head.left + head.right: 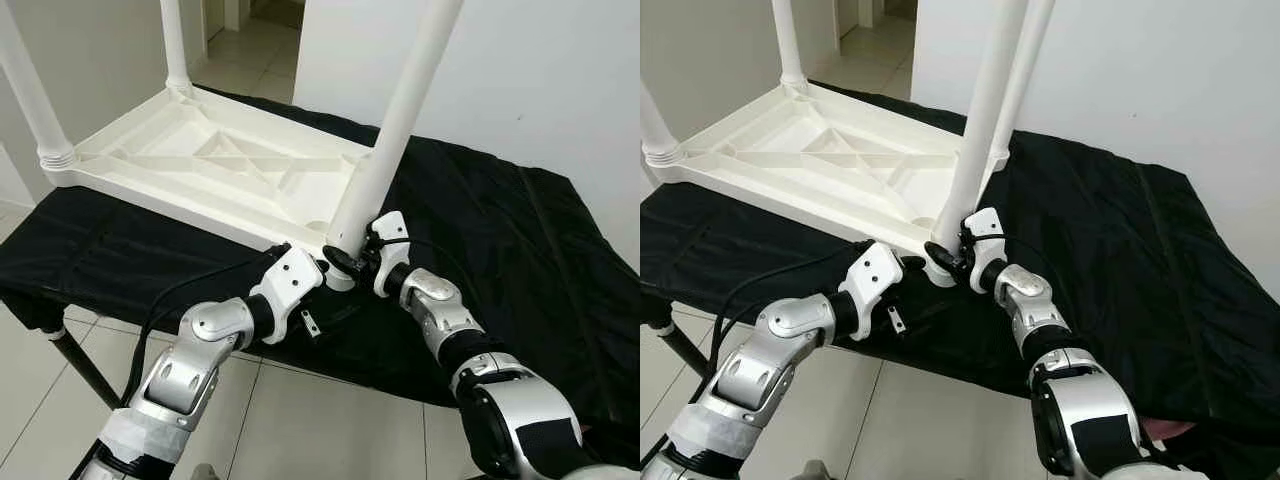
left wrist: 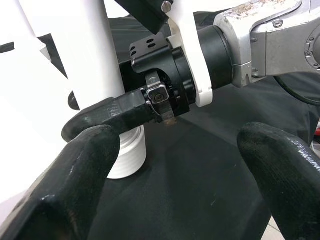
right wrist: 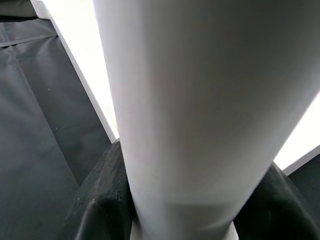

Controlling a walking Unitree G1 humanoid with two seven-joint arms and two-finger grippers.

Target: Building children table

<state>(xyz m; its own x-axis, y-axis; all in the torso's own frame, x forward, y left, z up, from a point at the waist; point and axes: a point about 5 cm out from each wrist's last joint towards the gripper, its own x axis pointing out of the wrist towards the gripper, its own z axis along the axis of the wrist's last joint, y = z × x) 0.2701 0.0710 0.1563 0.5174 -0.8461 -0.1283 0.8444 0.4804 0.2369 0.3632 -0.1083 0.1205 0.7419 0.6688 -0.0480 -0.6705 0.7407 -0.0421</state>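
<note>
The white children's table [image 1: 210, 165] lies upside down on the black-draped worktop [image 1: 500, 250], four legs up. The right end effector [image 1: 345, 262] pinches the nearest leg [image 1: 385, 150] just above its socket. Just beside it, the left end effector [image 1: 318, 268] hangs with fingers [image 2: 75, 185] spread, holding nothing.

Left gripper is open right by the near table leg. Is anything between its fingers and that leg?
Yes. The right gripper is clamped on the near leg just above its threaded base, and one of its black fingers lies across the leg on the side facing the open left gripper. Higher up, the leg is bare.
</note>
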